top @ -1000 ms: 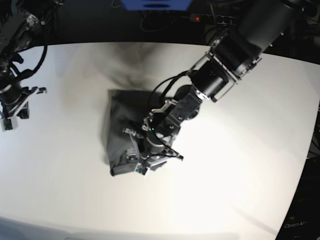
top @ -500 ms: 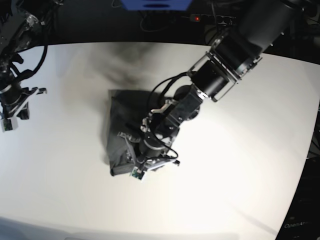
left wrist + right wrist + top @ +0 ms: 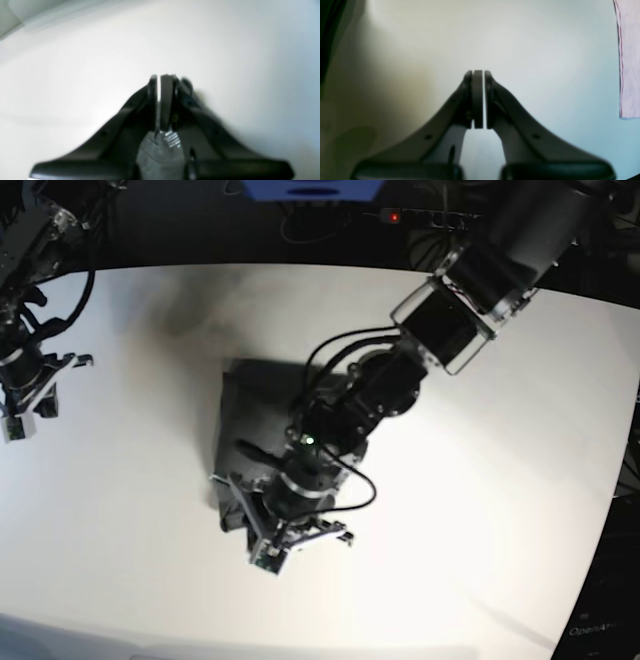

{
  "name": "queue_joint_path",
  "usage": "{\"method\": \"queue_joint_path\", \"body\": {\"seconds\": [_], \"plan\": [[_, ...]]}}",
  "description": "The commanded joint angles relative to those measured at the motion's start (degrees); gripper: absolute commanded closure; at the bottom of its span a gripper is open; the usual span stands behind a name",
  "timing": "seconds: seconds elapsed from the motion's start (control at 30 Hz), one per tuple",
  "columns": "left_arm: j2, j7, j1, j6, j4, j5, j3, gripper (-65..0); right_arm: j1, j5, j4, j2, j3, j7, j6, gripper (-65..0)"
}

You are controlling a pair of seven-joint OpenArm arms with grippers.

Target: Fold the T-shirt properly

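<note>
A big white table (image 3: 480, 510) is seen under everything. On it, near the middle, the T-shirt (image 3: 245, 415) is laid as a small dark block, so most of the folding seems to be done. Its near edge is hidden under the arm, so how neat that edge is cannot be told.

The left arm (image 3: 440, 320) is stretched across the T-shirt from the far right of the base view. The left gripper (image 3: 268, 558) is held over the bare table just past the near edge of the T-shirt. Its two fingers (image 3: 166, 100) are pressed together, and no cloth is seen held by them. White table and part of the dark T-shirt are seen around them in the left wrist view.

The right gripper (image 3: 478, 100) is kept well apart from the T-shirt, at the far left of the base view. Its fingers are together too, and nothing is held. A pale cloth with a dark edge (image 3: 628, 60) is seen at the side of the right wrist view.

The step in hand looks like a last tidy of the fold. If the block is found to be flat and square, the arm should be lifted clear. If a corner is loose, the fingers must be opened first, and the cloth pinched gently so the layers are not dragged.
</note>
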Motion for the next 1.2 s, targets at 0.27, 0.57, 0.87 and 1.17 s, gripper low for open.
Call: {"method": "queue_joint_path", "body": {"seconds": [0.27,0.57,0.87,1.17], "plan": [[-6.77,-1.26,17.65,-0.39,28.76,0.58,-14.92,-2.2,-8.67,-5.26,0.8,0.62,0.32,15.42,-0.03,-0.3],[-21.54,-1.7,39.54,-0.48,37.38,0.49,-19.49,-2.2,-16.41,-13.08,0.71,-3.08,8.85,23.42,-0.03,-0.3],[-27.78,-2.14,58.17,-0.48,37.99,0.58,-25.11,-2.2,-23.7,-13.35,0.71,-6.33,17.55,29.66,-0.03,-0.3],[-30.15,-15.85,75.67,-0.48,38.34,0.75,-32.5,-2.2,-25.9,-13.44,0.36,-10.81,29.33,29.57,-0.03,-0.3]]}}
